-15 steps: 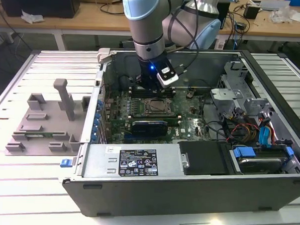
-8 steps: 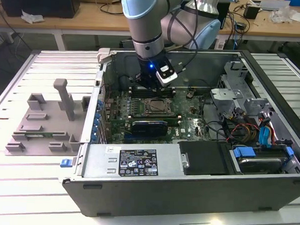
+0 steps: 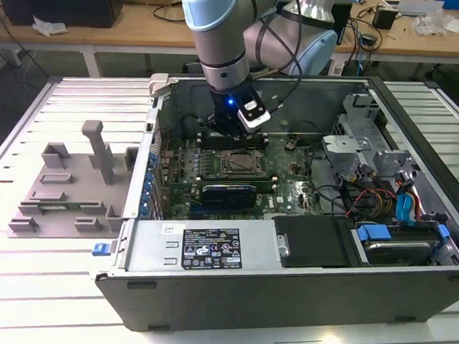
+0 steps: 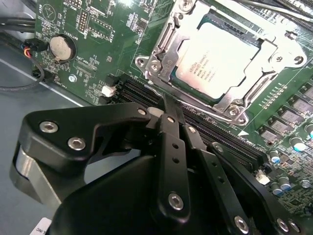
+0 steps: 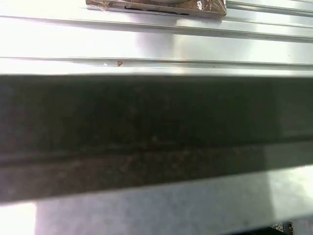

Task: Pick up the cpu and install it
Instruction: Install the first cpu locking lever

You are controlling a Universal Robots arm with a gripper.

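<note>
Second wrist view | cpu [image 4: 218, 58] seated in motherboard socket [image 4: 161, 56] | hand [image 4: 168, 115] fingers together, holding nothing

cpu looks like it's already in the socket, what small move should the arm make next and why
Probably a small straight lift away from the board. In the second wrist view the cpu lies flat inside the metal socket frame, and the gripper is beside it over the black slots, holding nothing. In the exterior view the gripper is low inside the case, so rising first avoids nearby parts.
</note>
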